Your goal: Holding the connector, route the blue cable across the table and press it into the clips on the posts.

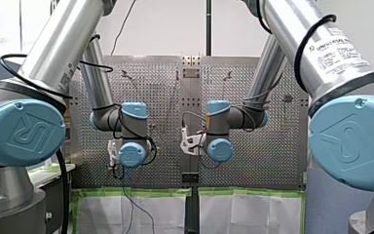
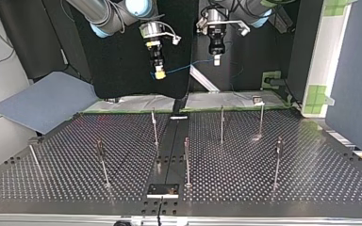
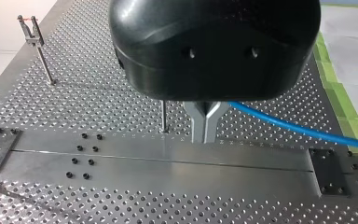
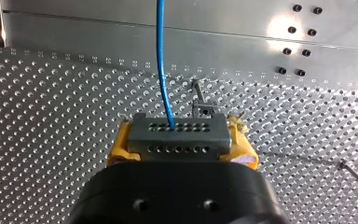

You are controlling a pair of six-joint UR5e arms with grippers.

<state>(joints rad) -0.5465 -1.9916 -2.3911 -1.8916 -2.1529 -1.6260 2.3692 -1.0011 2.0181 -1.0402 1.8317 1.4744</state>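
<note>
1. My right gripper [image 4: 181, 145] is clamped on the connector [image 4: 177, 133]. Its own wrist view shows the yellow pads [image 4: 117, 148] pressing the two ends of the grey block.
2. The blue cable [image 4: 161, 56] leaves the connector's holed face and runs straight ahead over the table [image 4: 51, 116]. A post [image 4: 199, 100] with a clip at its tip stands just beyond the connector.
3. My left gripper [image 3: 205, 122] has its metal fingers [image 3: 196, 123] pinched together on the cable, which comes out beside them and trails off to one side. The left wrist and top views show this grip.
4. Only the top view shows both grippers together. My right gripper [image 2: 159, 73] is at its left and my left gripper [image 2: 216, 59] at its right, both raised beyond the table's far edge. The cable [image 2: 184, 68] is strung between them.
5. That view also shows thin upright posts [image 2: 222, 123] spread over the table, with the cable higher up and farther back, well apart from them.
6. In the front view the arms' wrists hide both grippers, so it shows neither grip.
</note>
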